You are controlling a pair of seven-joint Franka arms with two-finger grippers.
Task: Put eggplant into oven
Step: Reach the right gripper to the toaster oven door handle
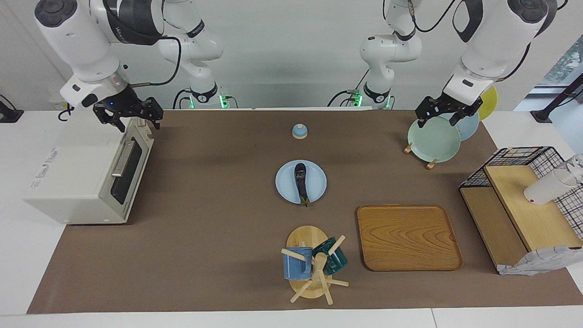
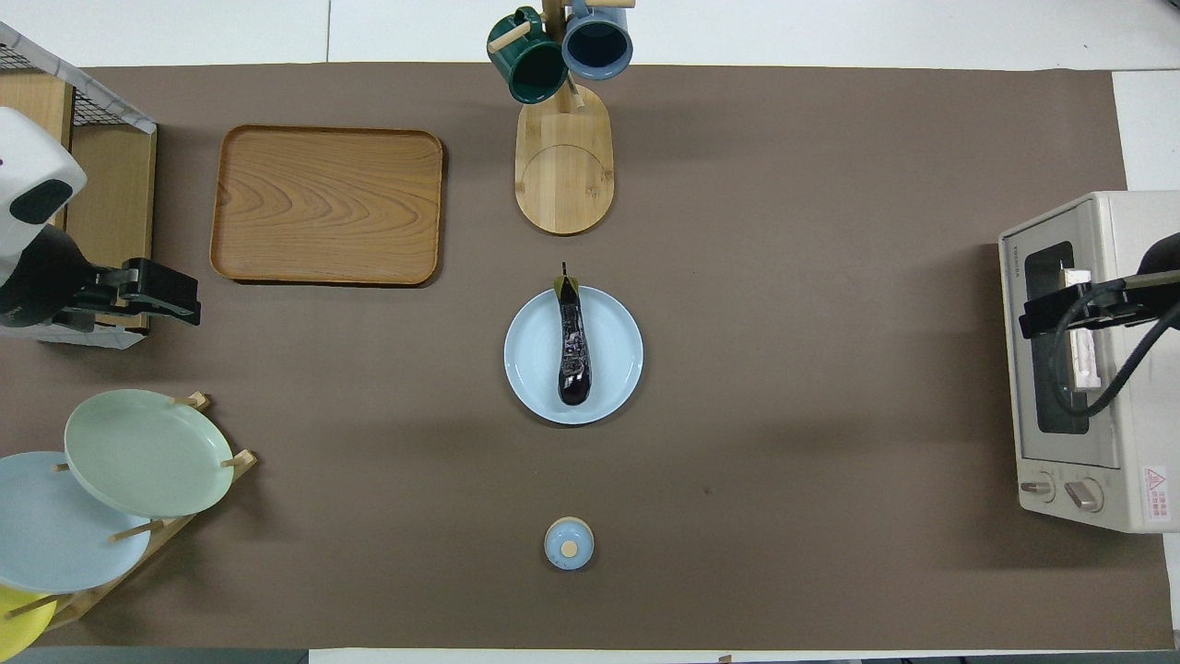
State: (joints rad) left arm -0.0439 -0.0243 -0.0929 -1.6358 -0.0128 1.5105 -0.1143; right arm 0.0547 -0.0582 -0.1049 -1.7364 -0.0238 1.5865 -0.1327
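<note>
The eggplant [image 1: 301,181] [image 2: 572,346] is dark purple and glossy. It lies on a light blue plate [image 1: 284,189] [image 2: 525,364] in the middle of the table, its green stem tip over the rim that is farther from the robots. The white oven [image 1: 77,173] [image 2: 1115,369] stands at the right arm's end of the table, its dark glass door shut and facing the table's middle. My right gripper [image 1: 136,122] [image 2: 1042,318] hangs open and empty just above the oven's top edge. My left gripper [image 1: 437,119] [image 2: 175,295] waits open and empty near the plate rack.
A rack of plates [image 1: 432,139] stands at the left arm's end, with a wire-and-wood shelf [image 1: 519,200] holding a white cup [image 1: 546,187] beside it. A wooden tray [image 1: 407,237] and a mug tree [image 1: 312,264] lie farther from the robots than the plate. A small blue knob [image 1: 299,131] sits nearer.
</note>
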